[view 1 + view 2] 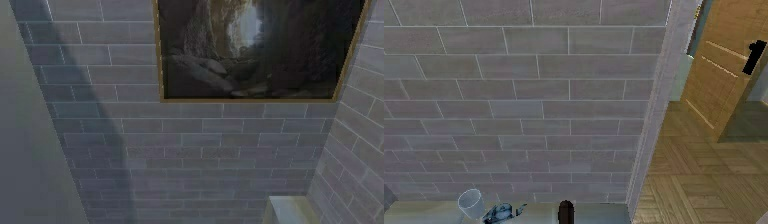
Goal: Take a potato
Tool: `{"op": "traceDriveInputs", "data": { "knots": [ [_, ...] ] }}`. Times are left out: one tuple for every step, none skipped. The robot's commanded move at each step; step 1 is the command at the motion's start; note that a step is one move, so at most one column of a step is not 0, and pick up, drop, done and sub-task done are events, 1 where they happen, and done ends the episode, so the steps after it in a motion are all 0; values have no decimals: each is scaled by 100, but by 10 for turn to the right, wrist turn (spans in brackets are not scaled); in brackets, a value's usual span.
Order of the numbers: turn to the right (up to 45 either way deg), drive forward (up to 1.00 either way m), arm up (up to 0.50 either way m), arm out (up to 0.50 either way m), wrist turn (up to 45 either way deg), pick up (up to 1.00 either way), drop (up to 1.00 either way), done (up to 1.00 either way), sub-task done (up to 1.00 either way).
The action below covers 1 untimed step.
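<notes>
Brick wall (200, 150): grey, in long courses; it spans the forward view and runs across the arm side view as well.
Picture (260, 45): hung on the brick wall at the top of the forward view, in a thin golden frame. It is dark and looks like a rocky scene with a paler middle. Its top is cut by the edge.
Plain panel (25, 150): smooth grey, down the forward view's left, beside the bricks.
Pale surface (300, 212): a light slab at the forward view's bottom right, against the wall; too little is seen to say whether it is a tabletop.
Corner (664, 100): where the brick wall ends in the arm side view, right of the middle.
Door (729, 80): light wood, at the arm side view's right, past the corner.
Handle (752, 57): dark, on the door near the right edge.
Floor (704, 170): wood parquet, below the door.
Glass (472, 203): clear, upright, at the arm side view's bottom left, at the foot of the wall.
Bluish thing (502, 212): small, just right of the glass; kind unclear.
Dark stub (566, 211): small and upright, at the bottom edge near the middle, apart from the bluish thing; kind unclear.
Potato: cannot tell where it is.
Fingers: cannot tell their state, nor what they hold.
</notes>
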Motion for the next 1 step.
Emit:
{"op": "traceDriveInputs", "data": {
  "knots": [
    [0,0,50,0,0,0,0,0,0]
  ]
}}
